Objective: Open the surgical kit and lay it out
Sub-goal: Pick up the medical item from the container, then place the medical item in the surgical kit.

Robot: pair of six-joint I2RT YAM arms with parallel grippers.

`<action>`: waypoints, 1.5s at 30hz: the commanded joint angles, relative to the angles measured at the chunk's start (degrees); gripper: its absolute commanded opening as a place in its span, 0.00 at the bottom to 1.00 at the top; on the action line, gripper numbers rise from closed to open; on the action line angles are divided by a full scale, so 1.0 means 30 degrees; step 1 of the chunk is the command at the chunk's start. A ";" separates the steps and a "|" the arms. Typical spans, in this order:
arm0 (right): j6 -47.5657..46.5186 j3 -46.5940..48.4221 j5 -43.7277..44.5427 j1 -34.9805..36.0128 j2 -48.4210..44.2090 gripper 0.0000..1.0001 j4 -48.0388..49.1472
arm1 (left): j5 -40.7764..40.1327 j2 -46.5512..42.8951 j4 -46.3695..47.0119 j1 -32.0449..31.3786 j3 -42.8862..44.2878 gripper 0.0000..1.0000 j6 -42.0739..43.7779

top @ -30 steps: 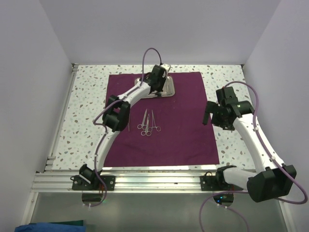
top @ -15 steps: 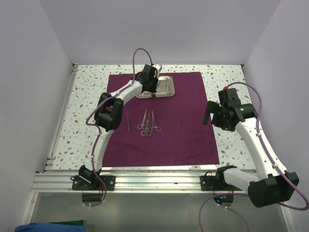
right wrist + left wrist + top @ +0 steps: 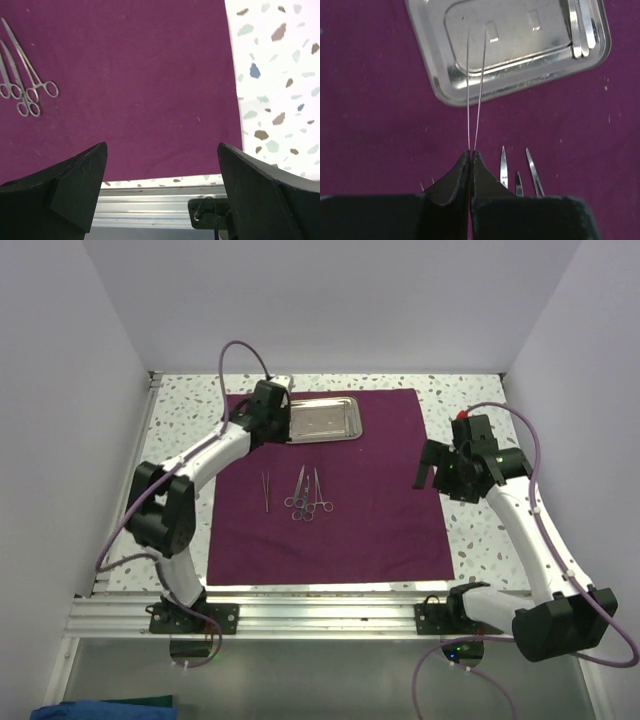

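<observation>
The left gripper (image 3: 471, 159) is pinching thin tweezers (image 3: 471, 144) between its 2 black wedge-shaped fingers, which are pressing flat together. The held end is hiding inside them. The 2 wire-fine prongs are spreading ahead of the fingertips and reaching over the near rim of the shiny steel tray (image 3: 438, 86). The tray is a shallow rounded rectangle lying just ahead on the plum cloth wrap (image 3: 380, 115). At the tray's near right corner, flat steel pieces (image 3: 582, 35) are lying against the wall and running off the top edge, so their kind is hard to tell. Just right of the fingertips, the pointed tips of 3 laid-out instruments (image 3: 503, 165) are showing, with their handles hiding behind the gripper body.

The right gripper (image 3: 161, 146) is hanging with its fingers spread wide and nothing between them, over the matte cloth near its right edge. Ahead and far to its left, the laid-out instruments are showing ring handles, partly cut off by the frame. To its right the speckled table (image 3: 280, 75) is showing, and behind the fingers an aluminium rail (image 3: 150, 210) is running crosswise.
</observation>
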 commanded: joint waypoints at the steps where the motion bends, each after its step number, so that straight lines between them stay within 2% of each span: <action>1: -0.0016 0.1509 -0.0819 0.0235 0.0644 0.96 0.0836 | -0.1242 -0.3021 0.0339 -0.0032 -0.3140 0.00 -0.1475; 2: -0.0015 0.1628 -0.0790 0.0265 0.0763 0.96 0.0894 | -0.1330 -0.4071 0.0426 -0.0032 -0.4627 0.00 -0.1621; 8: 0.0219 0.1863 -0.1522 0.0733 0.1349 0.95 0.1129 | -0.1828 -0.7239 0.0748 -0.0295 -0.9202 0.00 -0.2618; 18: 0.0044 0.3062 -0.1171 0.1086 0.1963 0.95 0.0806 | -0.2034 -0.8857 0.1364 -0.0530 -1.2697 0.00 -0.3995; 20: 0.0043 0.3385 -0.1171 0.1115 0.2256 0.95 0.0806 | -0.2005 -0.8711 0.1511 -0.0530 -1.2874 0.09 -0.4025; 21: 0.0014 0.3764 -0.1142 0.1115 0.2606 0.95 0.0865 | -0.2005 -0.8652 0.1540 -0.0530 -1.2903 0.21 -0.3996; 23: 0.0014 0.4263 -0.1083 0.1115 0.3076 0.95 0.0953 | -0.1889 -0.8506 0.1512 -0.0530 -1.2671 0.30 -0.3908; 24: 0.0014 0.4846 -0.1025 0.1144 0.3368 0.95 0.1127 | -0.1859 -0.8505 0.1511 -0.0530 -1.2582 0.42 -0.3879; 26: 0.0014 0.5522 -0.0995 0.1115 0.4452 0.95 0.1275 | -0.1683 -0.8476 0.1424 -0.0530 -1.2085 0.51 -0.3791; 27: 0.0014 0.6309 -0.0995 0.1144 0.4919 0.95 0.1508 | -0.1683 -0.8447 0.1278 -0.0530 -1.1793 0.59 -0.3704; 31: 0.0189 0.8509 -0.1171 0.1144 0.7321 0.95 0.2387 | -0.1712 -0.8155 0.0429 -0.0472 -1.0037 0.68 -0.3177; 37: -0.0073 1.4101 -0.0559 0.1934 1.3178 0.90 0.2097 | -0.0953 -0.7920 -0.0743 0.0055 -0.7312 0.70 -0.2620; 40: -0.0133 1.7849 -0.0293 0.2315 1.6488 0.85 0.1190 | -0.0659 -0.7919 -0.1036 0.0348 -0.6812 0.70 -0.2473; 43: -0.0075 2.1834 -0.0175 0.2637 1.9915 0.73 0.0165 | -0.0425 -0.8152 -0.1213 0.0495 -0.6896 0.70 -0.2385; 44: -0.0016 2.2801 -0.0175 0.2667 2.0707 0.66 -0.0041 | -0.0394 -0.8241 -0.1242 0.0553 -0.6985 0.70 -0.2356; 45: 0.0014 2.4609 -0.0146 0.2813 2.2252 0.64 -0.0391 | -0.0336 -0.8329 -0.1272 0.0583 -0.7102 0.70 -0.2384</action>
